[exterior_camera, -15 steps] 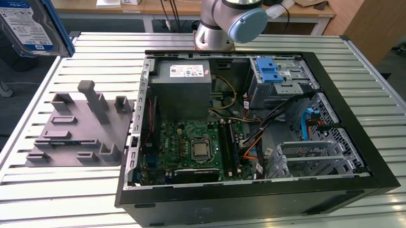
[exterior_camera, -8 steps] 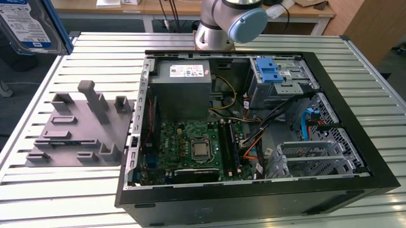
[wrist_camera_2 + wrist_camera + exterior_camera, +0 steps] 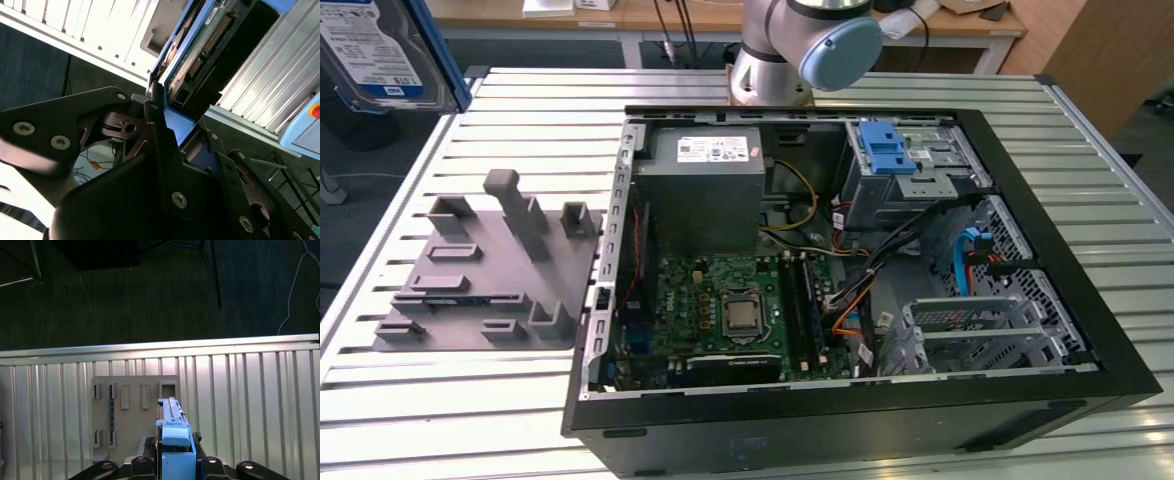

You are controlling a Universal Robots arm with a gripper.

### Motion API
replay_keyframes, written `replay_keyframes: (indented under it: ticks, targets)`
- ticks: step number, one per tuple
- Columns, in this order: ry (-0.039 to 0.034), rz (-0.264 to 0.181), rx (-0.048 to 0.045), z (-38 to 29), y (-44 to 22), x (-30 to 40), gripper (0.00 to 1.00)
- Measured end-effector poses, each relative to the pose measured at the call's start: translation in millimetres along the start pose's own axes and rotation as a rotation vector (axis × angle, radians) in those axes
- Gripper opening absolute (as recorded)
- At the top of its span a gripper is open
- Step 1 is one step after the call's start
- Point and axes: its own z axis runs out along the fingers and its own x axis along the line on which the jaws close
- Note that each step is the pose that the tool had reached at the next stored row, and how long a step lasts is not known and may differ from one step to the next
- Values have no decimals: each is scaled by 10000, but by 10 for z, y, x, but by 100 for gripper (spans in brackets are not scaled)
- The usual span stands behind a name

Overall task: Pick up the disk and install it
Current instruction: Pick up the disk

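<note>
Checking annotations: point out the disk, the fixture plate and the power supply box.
disk [image 3: 374, 50], exterior view, its white-and-blue label.
fixture plate [image 3: 134, 425], first wrist view, bare flat base.
power supply box [image 3: 700, 205], exterior view, plain grey face.

A silver-grey tubular robot arm [image 3: 761, 72] carries a pale blue round joint cap [image 3: 843, 52]. Its matte black gripper [image 3: 175, 460] has angular linkage plates [image 3: 60, 125] studded with silver screws [image 3: 24, 128].

The disk [image 3: 380, 50] has a blue frame and, it seems, a white label with a blue band. The gripper [image 3: 177, 125] is black. The table [image 3: 440, 400] is silver with ribbed stripes, the fixture plate [image 3: 467, 290] grey, the computer case [image 3: 854, 430] black, its motherboard [image 3: 707, 290] green.
</note>
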Motion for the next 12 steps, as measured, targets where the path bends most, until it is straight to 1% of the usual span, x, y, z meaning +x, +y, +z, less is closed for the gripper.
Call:
replay_keyframes:
  ticks: [3, 6, 12]
  targets:
    - [0, 0, -1, -36, 0, 1, 36]
    - [1, 0, -1, -57, 0, 1, 36]
    - [0, 0, 0, -63, 0, 1, 36]
